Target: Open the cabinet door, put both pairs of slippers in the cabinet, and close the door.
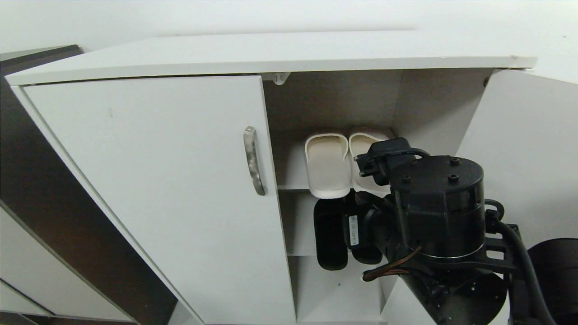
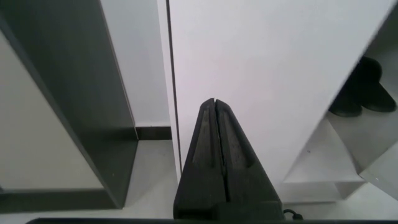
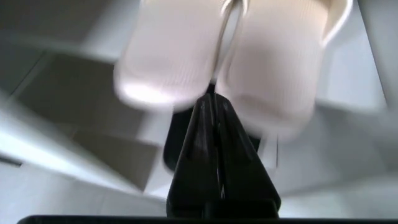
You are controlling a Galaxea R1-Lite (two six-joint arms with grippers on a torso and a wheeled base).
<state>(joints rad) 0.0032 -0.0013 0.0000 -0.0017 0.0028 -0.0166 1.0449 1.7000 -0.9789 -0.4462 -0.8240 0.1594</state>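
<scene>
Both pairs already lie inside the cabinet [image 1: 271, 54]. The white slippers [image 1: 328, 164] sit side by side on the upper shelf [image 1: 291, 184] and the black slippers [image 1: 329, 234] on the middle shelf [image 1: 300, 253] below them. The right door [image 1: 519, 158] stands swung open, while the left door [image 1: 158, 180] with its metal handle [image 1: 254, 160] is shut.

The right claw [image 3: 214, 106] is pressed together with nothing visible between its fingers. Its tip sits right at the gap between the heels of the white slippers, though I cannot tell if it touches them. The left claw [image 2: 214, 102] is also pressed together and empty, hanging in front of the shut left door, well apart from the slippers.

As I judge it, what remains is pulling the right arm clear and closing the right door. The heels of both pairs appear to jut past the front edges of their shelves. If the claw catches a heel as it backs out, it could drag a white slipper off the shelf. If the heels are left jutting out, the closing door could strike them and stop short, or knock a slipper askew. The right arm also fills the doorway, so swinging the door before the arm is out would trap it
</scene>
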